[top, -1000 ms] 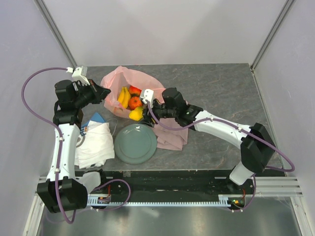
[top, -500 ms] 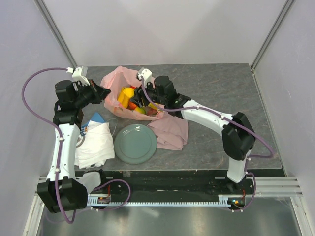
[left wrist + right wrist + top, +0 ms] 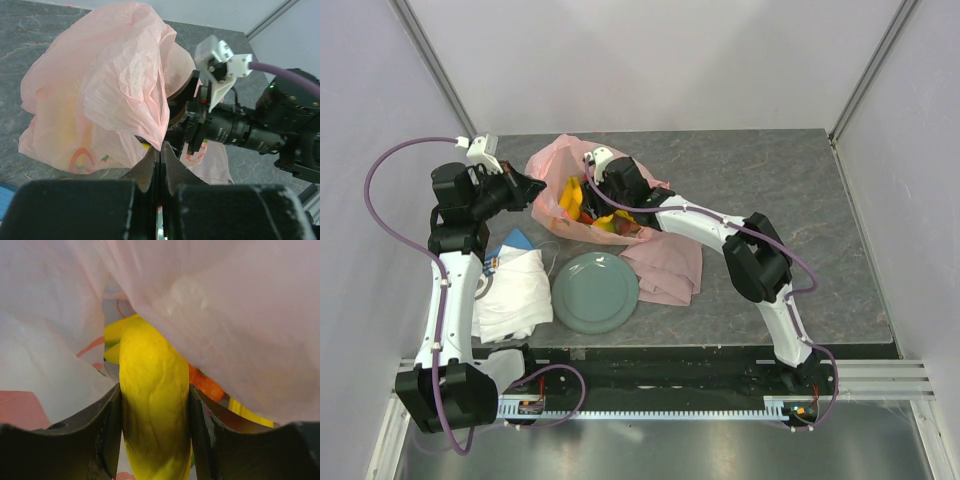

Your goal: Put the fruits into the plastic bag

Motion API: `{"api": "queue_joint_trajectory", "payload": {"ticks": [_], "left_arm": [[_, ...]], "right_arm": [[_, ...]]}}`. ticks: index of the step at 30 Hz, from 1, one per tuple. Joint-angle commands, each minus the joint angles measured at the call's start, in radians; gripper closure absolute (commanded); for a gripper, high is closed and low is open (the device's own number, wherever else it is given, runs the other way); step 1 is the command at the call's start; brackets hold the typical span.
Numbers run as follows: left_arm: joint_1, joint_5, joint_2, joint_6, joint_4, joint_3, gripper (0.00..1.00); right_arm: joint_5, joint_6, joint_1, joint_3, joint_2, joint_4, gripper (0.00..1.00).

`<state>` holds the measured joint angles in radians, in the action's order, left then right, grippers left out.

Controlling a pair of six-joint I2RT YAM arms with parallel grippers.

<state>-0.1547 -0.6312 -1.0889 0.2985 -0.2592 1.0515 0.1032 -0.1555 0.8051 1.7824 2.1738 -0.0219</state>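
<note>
Apparently late stage: right gripper [image 3: 155,390] deep in plastic bag [image 3: 100,90], jaws clamping yellow oblong fruit [image 3: 152,420], not yet released. Inside already: bananas [image 3: 570,195]. Left gripper [image 3: 160,162] jaws pinch bag rim.

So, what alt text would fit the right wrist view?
The right gripper clamps a yellow oblong fruit inside the translucent pale-pink plastic bag. Another yellow fruit and an orange-red fruit show behind it.
</note>
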Motion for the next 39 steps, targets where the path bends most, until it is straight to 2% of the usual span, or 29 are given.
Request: {"api": "queue_joint_trajectory", "payload": {"ticks": [1, 16, 21, 24, 31, 33, 37, 39], "left_arm": [[0.004, -0.022, 0.009, 0.024, 0.032, 0.001, 0.98], [0.004, -0.024, 0.001, 0.027, 0.034, 0.001, 0.98], [0.004, -0.027, 0.004, 0.027, 0.032, 0.001, 0.99], [0.004, -0.025, 0.004, 0.027, 0.031, 0.001, 0.99], [0.006, -0.028, 0.004, 0.028, 0.032, 0.002, 0.98], [0.006, -0.028, 0.003, 0.028, 0.032, 0.002, 0.98], [0.004, -0.028, 0.001, 0.028, 0.032, 0.002, 0.98], [0.004, -0.030, 0.001, 0.028, 0.032, 0.002, 0.98]], "right_arm": [[0.030, -0.059, 0.003, 0.037, 0.023, -0.023, 1.00], [0.073, -0.061, 0.043, 0.061, 0.098, -0.053, 0.91], [0.076, -0.055, 0.049, 0.087, 0.122, -0.082, 0.85], [0.069, -0.046, 0.048, 0.084, 0.118, -0.085, 0.77], [0.067, -0.023, 0.048, 0.075, 0.103, -0.085, 0.47], [0.075, -0.018, 0.048, 0.074, 0.098, -0.076, 0.44], [0.089, -0.018, 0.048, 0.054, 0.084, -0.044, 0.31], [0.092, -0.018, 0.048, 0.048, 0.075, -0.035, 0.29]]}}
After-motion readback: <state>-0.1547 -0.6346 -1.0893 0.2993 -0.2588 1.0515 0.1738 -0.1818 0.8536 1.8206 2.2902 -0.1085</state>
